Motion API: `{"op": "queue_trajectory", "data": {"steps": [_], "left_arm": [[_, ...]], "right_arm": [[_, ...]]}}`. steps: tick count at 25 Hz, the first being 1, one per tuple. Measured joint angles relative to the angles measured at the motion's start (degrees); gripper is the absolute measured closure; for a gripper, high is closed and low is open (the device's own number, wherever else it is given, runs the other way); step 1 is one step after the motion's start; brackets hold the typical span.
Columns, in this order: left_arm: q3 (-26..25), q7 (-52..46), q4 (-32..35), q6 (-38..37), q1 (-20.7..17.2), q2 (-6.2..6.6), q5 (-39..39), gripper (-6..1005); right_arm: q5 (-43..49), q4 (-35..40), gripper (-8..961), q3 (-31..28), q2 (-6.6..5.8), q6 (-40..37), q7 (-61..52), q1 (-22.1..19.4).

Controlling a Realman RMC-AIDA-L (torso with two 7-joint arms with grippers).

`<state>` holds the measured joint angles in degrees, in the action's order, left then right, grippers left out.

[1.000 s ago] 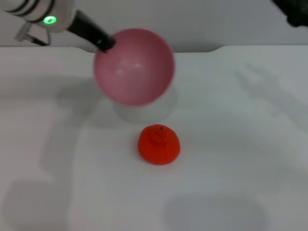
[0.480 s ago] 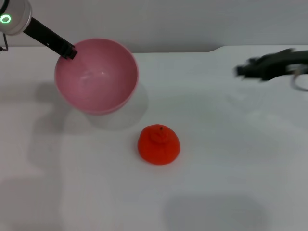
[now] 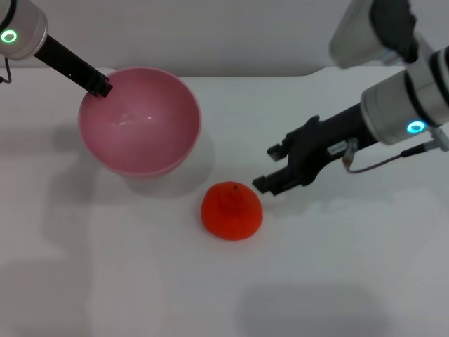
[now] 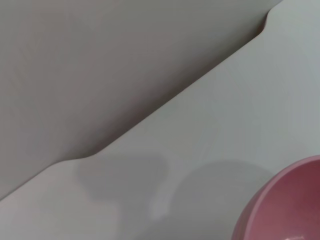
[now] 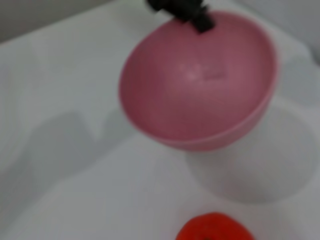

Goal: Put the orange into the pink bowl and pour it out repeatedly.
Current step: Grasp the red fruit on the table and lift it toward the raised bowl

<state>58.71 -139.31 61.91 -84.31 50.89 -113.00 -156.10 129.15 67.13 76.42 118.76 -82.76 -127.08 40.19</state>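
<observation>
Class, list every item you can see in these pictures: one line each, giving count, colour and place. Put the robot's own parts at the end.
pink bowl: one, glossy pink, empty, on the robot's left side of the table, mouth tipped slightly toward the camera.
orange: one, bright orange-red, resting on the table near the middle, outside the bowl and apart from it.
table: one, white, under everything.
wall: one, grey, behind the table's far edge.
left end effector: one, black, gripping the bowl's far rim.
right end effector: one, black, fingers open, just right of the orange, not touching it.
</observation>
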Motion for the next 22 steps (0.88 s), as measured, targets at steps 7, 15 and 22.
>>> {"op": "queue_trajectory", "data": {"steps": [7,15,22], "left_arm": [[0.06,-0.18,1.24,-1.16,-0.37,-0.43,0.01,955],[0.84,0.17,1.56,-1.25,-0.32,-1.2,0.0,955],[1.69,0.44,1.56,-0.45,-0.47,-1.73,-0.06,955]], "right_arm": [[-0.07,-4.8,267,6.39,0.18,6.17,-0.38,-0.22],[-2.63,-12.76,267,14.03,0.32,17.19,0.2,1.88],[-5.14,-15.59,267,17.14,0.41,20.37,0.69,2.19]]}}
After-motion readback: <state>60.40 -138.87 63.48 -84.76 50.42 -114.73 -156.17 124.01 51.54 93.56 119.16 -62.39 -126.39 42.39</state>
